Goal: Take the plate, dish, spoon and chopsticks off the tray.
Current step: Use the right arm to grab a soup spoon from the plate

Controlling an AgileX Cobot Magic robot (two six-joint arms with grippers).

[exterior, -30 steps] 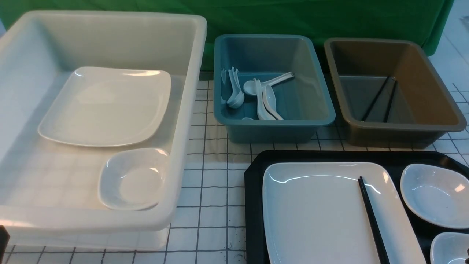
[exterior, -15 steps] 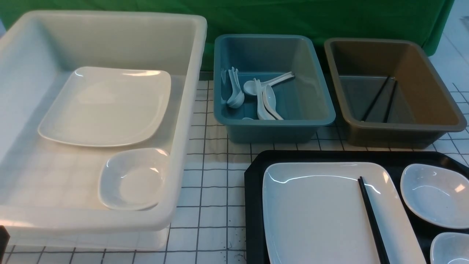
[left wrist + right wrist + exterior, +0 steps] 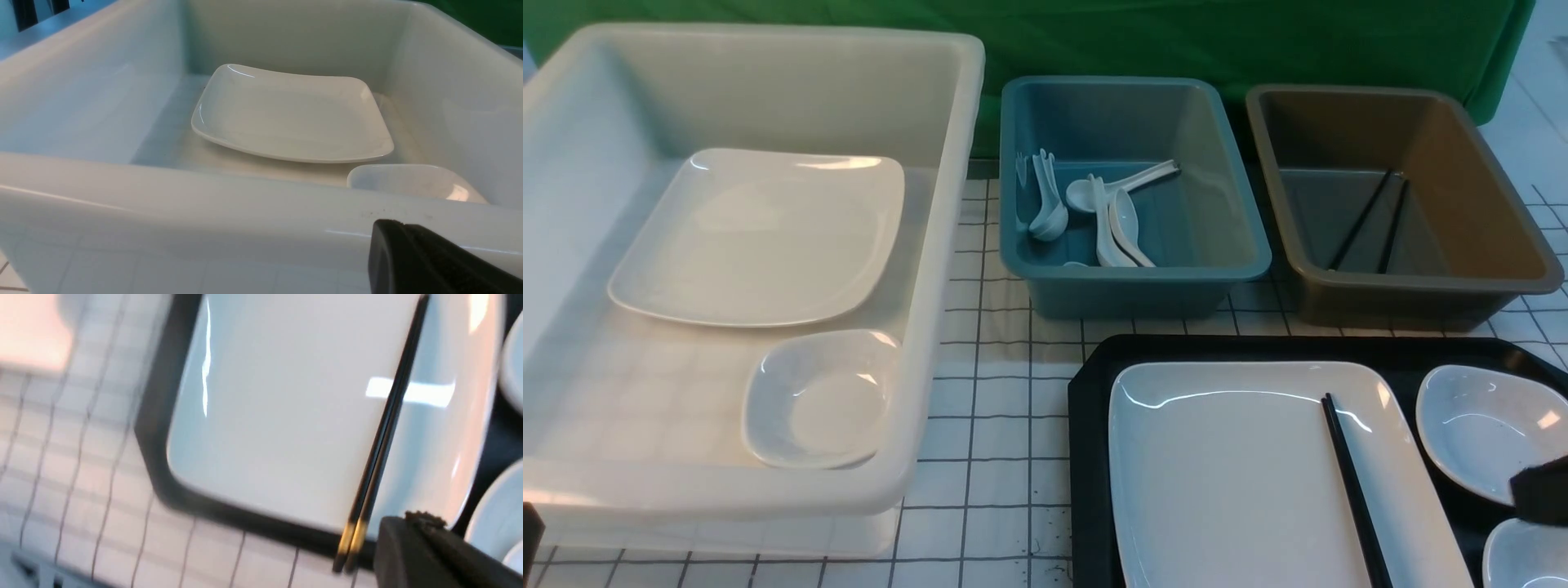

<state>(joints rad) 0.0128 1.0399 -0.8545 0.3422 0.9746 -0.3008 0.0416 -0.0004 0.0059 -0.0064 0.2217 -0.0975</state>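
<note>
The black tray lies at the front right with the large white plate on it. The black chopsticks rest side by side across the plate's right part. A small white dish sits on the tray right of the plate, and a second one nearer me. No spoon shows on the tray. My right gripper is shut and empty, just beside the chopsticks' gold-banded near ends, above the plate's near rim. My left gripper is shut, outside the white bin's front wall.
A big white bin at the left holds a large plate and a small dish. Behind the tray stand a blue bin with white cutlery and a brown bin with two black sticks. A green cloth hangs behind.
The dark tip of my right gripper has come into the front view at the right edge, over the near part of the small dish. Nothing on the tray has moved.
</note>
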